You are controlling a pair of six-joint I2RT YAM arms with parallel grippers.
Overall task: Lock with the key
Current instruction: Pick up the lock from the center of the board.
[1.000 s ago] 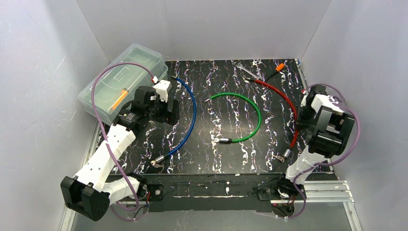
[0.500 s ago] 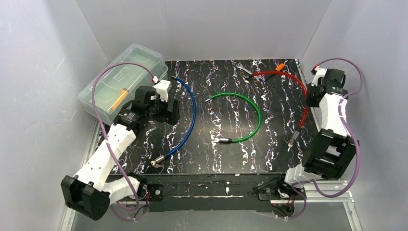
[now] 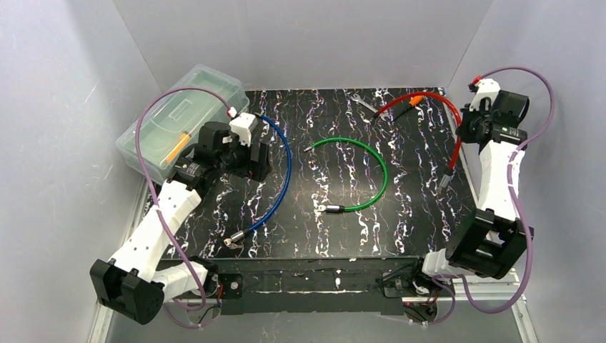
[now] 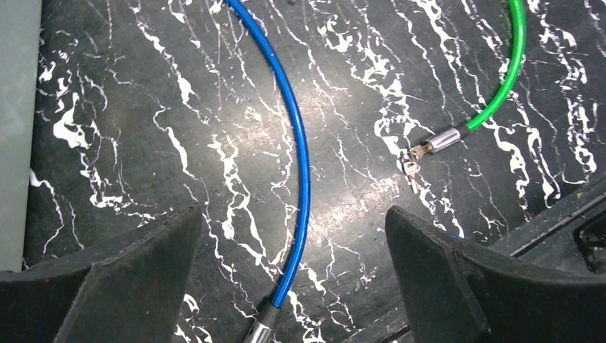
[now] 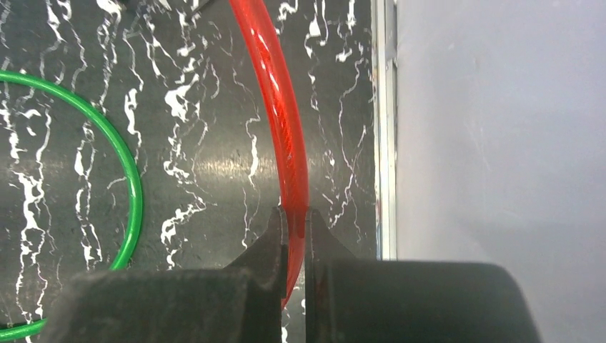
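Right claw (image 5: 293,236) pinches the red cable lock (image 3: 429,96), lifted off the worktop (image 3: 414,207) with its end dangling below — likely mid-carry; mating its ends comes next. Left claw (image 4: 293,286) gapes wide over the blue cable (image 4: 300,150).

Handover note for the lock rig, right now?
Right hand: shut on the red cable, lifted at the far right edge of the mat.
Left hand: open, holding nothing, hovering over the blue cable.
Green cable: lying mid-mat, ends apart.
Orange-handled tool: far right corner.
Done: red cable grasped.
Left: nothing locked yet; key visible at the green cable's lock end.
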